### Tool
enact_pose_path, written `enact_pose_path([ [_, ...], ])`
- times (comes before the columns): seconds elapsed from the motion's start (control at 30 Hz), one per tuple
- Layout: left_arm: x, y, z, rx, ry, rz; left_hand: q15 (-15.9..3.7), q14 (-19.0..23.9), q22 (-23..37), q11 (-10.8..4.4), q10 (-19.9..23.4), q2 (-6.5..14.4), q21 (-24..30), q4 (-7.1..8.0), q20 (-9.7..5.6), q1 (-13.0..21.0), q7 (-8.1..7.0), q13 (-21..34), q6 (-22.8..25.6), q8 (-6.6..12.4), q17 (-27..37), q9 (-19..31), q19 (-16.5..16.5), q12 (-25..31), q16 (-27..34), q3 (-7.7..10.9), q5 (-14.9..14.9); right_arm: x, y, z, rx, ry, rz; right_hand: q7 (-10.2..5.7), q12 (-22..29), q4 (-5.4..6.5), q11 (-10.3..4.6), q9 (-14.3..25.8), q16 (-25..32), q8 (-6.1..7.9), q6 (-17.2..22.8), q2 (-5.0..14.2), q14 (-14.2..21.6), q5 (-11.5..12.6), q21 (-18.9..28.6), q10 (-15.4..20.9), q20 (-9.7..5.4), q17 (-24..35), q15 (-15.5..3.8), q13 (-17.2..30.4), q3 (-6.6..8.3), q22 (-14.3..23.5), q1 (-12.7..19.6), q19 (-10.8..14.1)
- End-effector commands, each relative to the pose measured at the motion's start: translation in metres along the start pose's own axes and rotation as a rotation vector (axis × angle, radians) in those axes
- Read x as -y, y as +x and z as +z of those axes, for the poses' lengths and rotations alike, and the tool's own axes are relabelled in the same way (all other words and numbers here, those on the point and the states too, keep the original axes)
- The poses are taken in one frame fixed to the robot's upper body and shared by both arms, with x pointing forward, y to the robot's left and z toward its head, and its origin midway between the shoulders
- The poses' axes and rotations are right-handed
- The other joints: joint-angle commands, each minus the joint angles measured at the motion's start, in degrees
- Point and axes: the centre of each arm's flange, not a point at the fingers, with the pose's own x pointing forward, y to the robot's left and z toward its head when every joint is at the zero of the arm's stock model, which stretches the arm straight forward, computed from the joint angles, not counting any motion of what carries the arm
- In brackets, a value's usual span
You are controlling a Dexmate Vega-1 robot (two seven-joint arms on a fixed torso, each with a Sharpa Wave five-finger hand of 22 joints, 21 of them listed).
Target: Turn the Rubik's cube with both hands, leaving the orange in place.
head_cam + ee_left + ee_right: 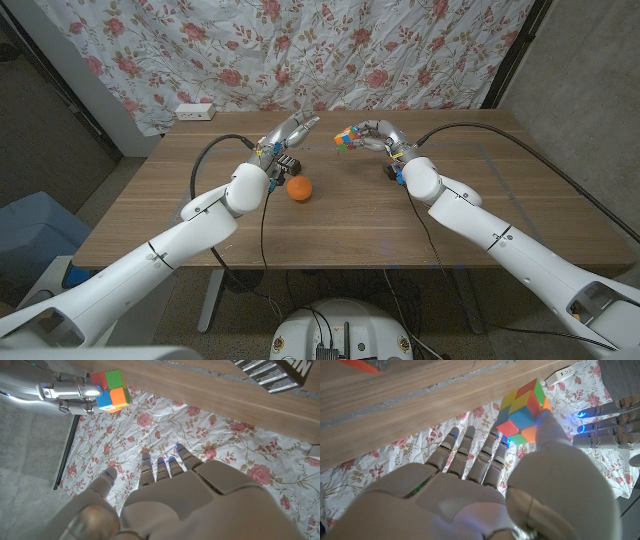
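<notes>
My right hand (378,137) holds the Rubik's cube (347,138) in the air above the far middle of the table, pinched between thumb and fingertips. The cube (522,409) shows orange, green, yellow and red faces. In the left wrist view the cube (111,391) sits at the tips of the right hand (67,394). My left hand (291,134) hovers a short way to the cube's left, fingers spread and holding nothing; its fingers (607,425) stand apart from the cube. The orange (299,189) lies on the table nearer me, below the left hand.
The wooden table (480,200) has a floral curtain (300,50) behind it. A white power strip (193,111) lies at the far left corner. A blue bin (30,240) stands on the floor to the left. A black-and-white box (272,372) shows in the left wrist view.
</notes>
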Motion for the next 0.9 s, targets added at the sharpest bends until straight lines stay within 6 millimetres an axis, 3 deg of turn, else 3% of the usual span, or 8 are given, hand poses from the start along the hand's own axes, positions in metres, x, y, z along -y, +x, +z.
enact_pose_path([
  [0.03, 0.006, -0.002, 0.006, 0.017, 0.092, 0.039, -0.37, -1.1, 0.3, -0.46, -0.4, 4.4, -0.3, 0.84, -0.32, -0.9, -0.79, 0.1, 0.1, -0.39, 0.2, 0.2, -1.1, -0.5, -0.3, -0.31, 0.5, -0.002, 0.009, -0.003, -0.005, 0.034, -0.023, -0.82, 0.0, 0.1, -0.71, 0.1, 0.4, 0.19, 1.4, 1.87, 0.4, 0.3, -0.2, 1.3, 0.14, 0.3, -6.97, 0.2, -0.22, 0.2, 1.0, 0.1],
  [0.33, 0.012, -0.001, 0.003, 0.021, 0.121, 0.035, -1.02, -4.4, 0.4, -1.85, -3.7, 4.6, -0.6, 1.55, -1.29, -1.1, -2.81, 0.1, -2.0, -1.46, 0.4, 0.1, -4.3, -1.4, -0.7, -2.36, 0.7, 0.0, 0.011, -0.006, 0.002, 0.062, -0.024, -0.83, -0.1, 0.11, -0.72, 0.1, 0.7, 0.24, 1.7, 2.15, 0.6, 0.2, -0.2, 1.7, 0.12, 0.3, -7.12, 0.3, -0.42, 0.2, 1.0, 0.1],
  [0.5, 0.016, 0.0, 0.001, 0.012, 0.133, 0.017, -0.8, -7.3, 0.5, -2.84, -7.0, 4.9, -0.7, 1.64, -1.46, -1.2, -4.15, 0.1, -5.4, -1.89, 0.5, 0.1, -8.0, -1.7, -0.7, -4.32, 1.0, 0.001, 0.011, -0.006, 0.003, 0.074, -0.022, -0.82, -0.2, 0.09, -0.73, 0.1, 0.7, 0.3, 1.9, 2.27, 0.6, 0.2, -0.2, 1.9, 0.1, 0.3, -7.18, 0.3, -0.53, 0.2, 1.1, 0.1],
  [0.9, 0.024, 0.007, -0.003, -0.002, 0.147, -0.022, -0.34, -11.2, 0.6, -2.81, -11.6, 5.1, -0.7, 1.77, -2.03, -1.3, -5.73, 0.2, -6.7, -1.64, 0.6, 0.1, -12.4, -1.8, -0.7, -6.58, 1.2, 0.003, 0.008, -0.008, 0.008, 0.088, -0.025, -0.84, -0.5, 0.11, -0.7, 0.1, 1.1, 0.3, 2.2, 2.51, 0.9, 0.1, -0.1, 2.2, 0.05, 0.4, -7.3, 0.3, -0.89, 0.2, 1.0, 0.2],
])
